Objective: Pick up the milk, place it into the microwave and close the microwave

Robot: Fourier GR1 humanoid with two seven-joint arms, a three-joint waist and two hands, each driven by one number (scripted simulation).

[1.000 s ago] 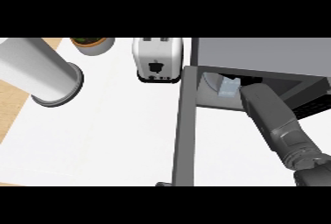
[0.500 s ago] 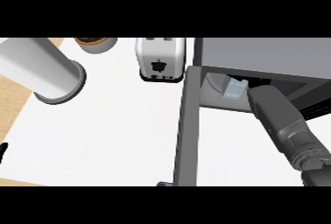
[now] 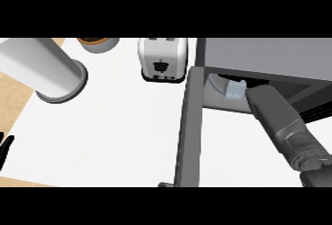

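Inside the dark cavity of the grey box-shaped microwave (image 3: 272,57), I am seeing the pale, bluish-white milk carton (image 3: 235,90) sitting near the front left of the opening, just beyond the door hinge. My right forearm is reaching in over the threshold and covering the spot where the right hand should be, so the hand itself is hidden from me and I cannot tell whether its fingers are wrapped round the carton or already off it. The arm is lying at a slant, coming in from the lower right, which I judge to be the angle needed to get past the open door.

That long grey microwave door (image 3: 188,132) is standing wide open, swung out toward me and running down the middle of the view edge-on. It is sitting between my two arms, so I am judging that closing it will call for getting the right arm clear of the cavity first, then pushing the door from its outer face.

At the far left edge, only the black fingers of my left hand (image 3: 5,147) are showing, straight and holding nothing, resting well apart from the work.

On the white table (image 3: 110,132), a white and silver toaster (image 3: 162,59) is standing just beside the microwave's left wall. Further left, a tall pale grey cylinder (image 3: 45,66) is leaning across the view, and a brown-topped round container (image 3: 97,43) is peeking in at the top.
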